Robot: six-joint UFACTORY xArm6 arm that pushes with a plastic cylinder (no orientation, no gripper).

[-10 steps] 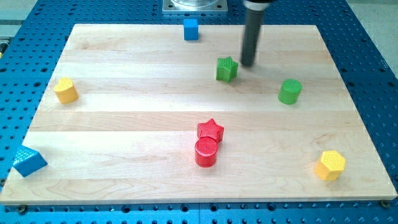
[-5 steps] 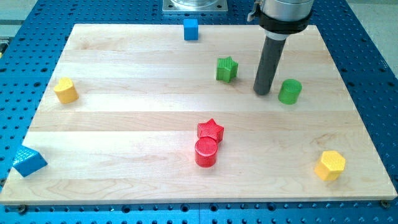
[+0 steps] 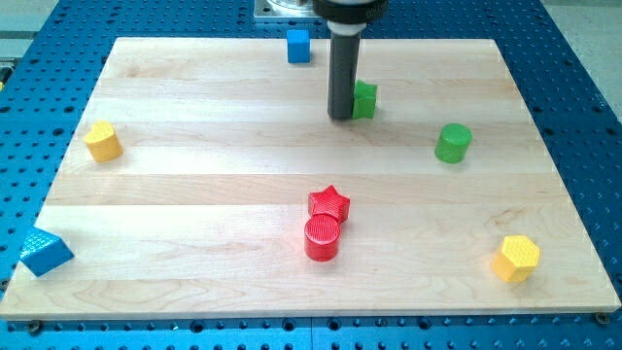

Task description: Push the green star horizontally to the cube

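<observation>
One green star (image 3: 364, 99) just right of my tip (image 3: 340, 118), seemingly touching; blue cube (image 3: 298, 45) up-left.

Eight blocks sit on the surface (image 3: 194, 194). Two are blue: a blue cube (image 3: 298, 45) and a blue triangular block (image 3: 45, 251). Two are green: a green star (image 3: 364, 99) and a green cylinder (image 3: 453, 143). Two are red: a red star (image 3: 328, 203) and a red cylinder (image 3: 323, 238). Two are yellow: a yellow block at left (image 3: 102, 141) and a yellow block at lower right (image 3: 516, 258).

Pale wooden board (image 3: 194, 194) on blue perforated table (image 3: 583, 117).
</observation>
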